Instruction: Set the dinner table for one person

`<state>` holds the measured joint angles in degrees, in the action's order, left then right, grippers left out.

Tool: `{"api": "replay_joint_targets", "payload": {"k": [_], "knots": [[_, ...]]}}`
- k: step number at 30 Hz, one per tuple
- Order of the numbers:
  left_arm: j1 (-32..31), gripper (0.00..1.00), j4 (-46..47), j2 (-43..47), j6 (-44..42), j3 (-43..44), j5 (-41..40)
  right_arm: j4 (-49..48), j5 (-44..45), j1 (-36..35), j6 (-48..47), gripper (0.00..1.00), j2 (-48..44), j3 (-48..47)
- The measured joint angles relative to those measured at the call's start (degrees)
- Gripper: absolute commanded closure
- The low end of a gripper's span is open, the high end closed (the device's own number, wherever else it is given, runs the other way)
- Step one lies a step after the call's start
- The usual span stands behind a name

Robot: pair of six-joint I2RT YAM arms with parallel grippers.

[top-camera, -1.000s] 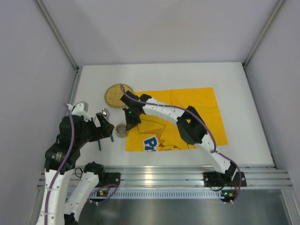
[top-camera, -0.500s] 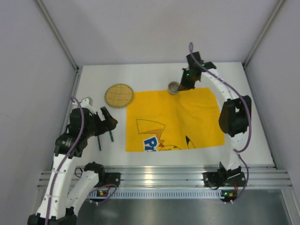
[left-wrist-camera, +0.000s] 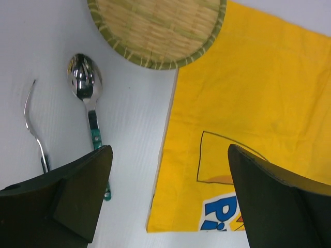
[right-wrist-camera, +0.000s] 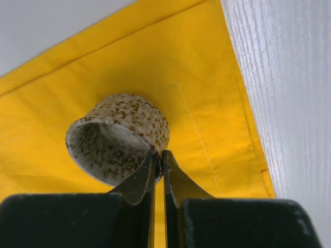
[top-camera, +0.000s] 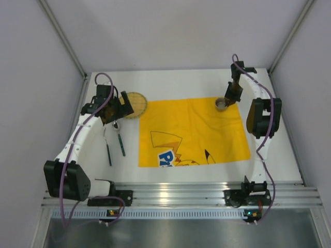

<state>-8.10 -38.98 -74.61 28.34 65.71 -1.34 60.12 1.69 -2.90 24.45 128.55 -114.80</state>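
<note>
You were only partway. Your right fingers [right-wrist-camera: 150,178] pinched the speckled cup [right-wrist-camera: 119,134] at the yellow cloth's [top-camera: 191,129] far right corner, and your left fingers [left-wrist-camera: 83,191] gaped empty above the spoon [left-wrist-camera: 85,85] and fork [left-wrist-camera: 31,119] — both lying with the woven plate [left-wrist-camera: 155,26] on the bare white bench [top-camera: 181,82].

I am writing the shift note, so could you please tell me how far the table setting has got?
Done: the cloth lies spread, spoon and fork beside its left edge. In hand: the right gripper pinches the rim of the tilted cup over the cloth's far right corner. To do: releasing the cup and probably placing the woven plate, under the open left gripper.
</note>
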Motion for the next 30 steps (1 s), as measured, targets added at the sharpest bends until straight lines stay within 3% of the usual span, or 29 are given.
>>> {"api": "replay_joint_targets", "payload": {"k": [1,2,6,8,15,24,30], "knots": [[0.68,0.02,0.50,-2.10,0.00,1.62,0.22,0.44,0.11,0.09,0.00,1.00,0.98,0.00],[1.51,0.02,1.31,-4.50,0.02,3.26,0.44,0.79,0.28,0.17,0.04,0.90,1.66,0.00],[5.14,0.02,2.84,-13.11,0.15,9.33,2.25,1.31,-0.13,1.18,0.57,0.26,2.99,0.00],[6.43,0.02,2.99,-16.41,0.24,11.65,3.06,1.81,-0.33,1.81,0.31,0.18,3.28,0.00],[11.02,0.03,3.67,-27.69,-0.46,18.78,4.50,2.32,-0.66,4.22,0.31,0.14,1.84,1.27],[14.03,0.08,7.61,-42.42,-2.95,24.52,7.56,4.66,-2.29,4.22,1.49,0.12,-16.02,7.43],[15.98,0.32,14.73,-44.92,-1.88,21.99,13.99,6.03,-2.69,4.22,1.66,0.12,-24.61,9.27]]}}
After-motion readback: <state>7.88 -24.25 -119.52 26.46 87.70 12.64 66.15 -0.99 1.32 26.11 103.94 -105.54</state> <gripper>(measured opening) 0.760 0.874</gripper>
